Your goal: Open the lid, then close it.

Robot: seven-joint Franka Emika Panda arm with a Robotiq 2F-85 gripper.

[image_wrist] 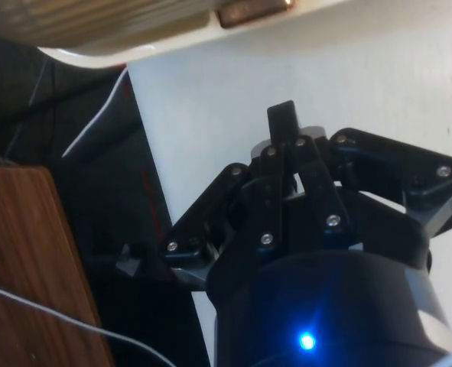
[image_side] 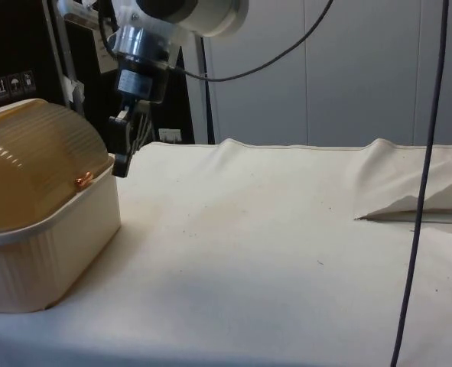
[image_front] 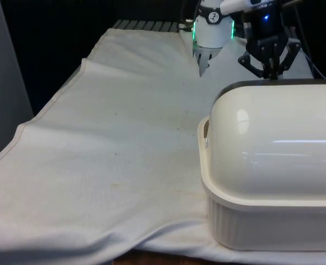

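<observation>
While your gripper hangs with its fingers pressed together and empty, the bread box's closed lid sits just beside it on the desk.

My table's white cloth lies rumpled, with a raised fold at the side view's right. A black cable hangs there. Pale cabinet panels stand behind.

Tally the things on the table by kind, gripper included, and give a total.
Bread box with its lid: 1
Copper lid knob: 1
White cloth: 1
Gripper: 1
Total: 4
</observation>
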